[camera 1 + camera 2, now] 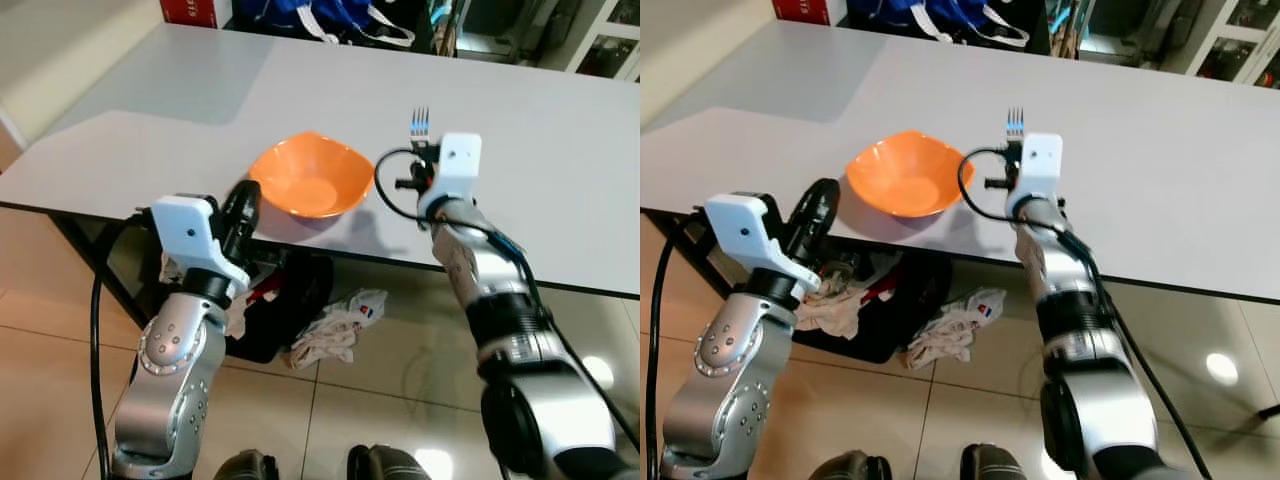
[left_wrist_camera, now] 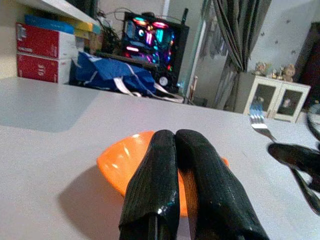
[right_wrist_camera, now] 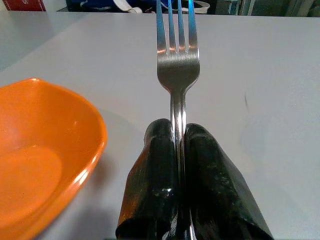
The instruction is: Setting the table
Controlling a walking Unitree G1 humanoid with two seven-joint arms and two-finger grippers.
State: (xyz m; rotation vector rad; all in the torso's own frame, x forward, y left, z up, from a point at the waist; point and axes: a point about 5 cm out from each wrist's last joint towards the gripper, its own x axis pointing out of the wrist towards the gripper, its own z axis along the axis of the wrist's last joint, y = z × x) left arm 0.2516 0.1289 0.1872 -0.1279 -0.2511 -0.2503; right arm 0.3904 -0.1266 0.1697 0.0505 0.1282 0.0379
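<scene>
Right tool (image 3: 180, 150) is up over the desk (image 1: 560, 180), just inside its near edge, and it is clamped tight on a fork (image 1: 420, 125). The handle runs between the two black fingers (image 3: 212, 175), tines pointing away toward the far edge; the wrist view shows the fork's neck pinched right at the fingertips, head sticking clear out ahead. Whether the fork touches the desk, I cannot tell.

Just beside it, toward the desk's left end, sits the orange bowl (image 1: 310, 175), upright on the desk near the near edge, nothing visible inside it. Fork and bowl are close but apart.

Left tool (image 2: 182, 170) hovers at the near edge, by the left side of the bowl, fingers pressed together with nothing between them. From its wrist camera the closed fingertips overlap the bowl's near rim, and the fork shows beyond, off to one side.

Far edge of the desk: a blue bag (image 1: 320, 18) with white straps, and a red box (image 1: 190, 10) at the far left corner. Under the desk on the tiled floor (image 1: 50, 380) lie a crumpled white cloth (image 1: 335, 325) and a dark heap (image 1: 285, 310) beside it. In the left wrist view, a lit-up computer case (image 2: 152, 42) glows behind the bag, with a white cabinet (image 2: 272, 97) further along.
</scene>
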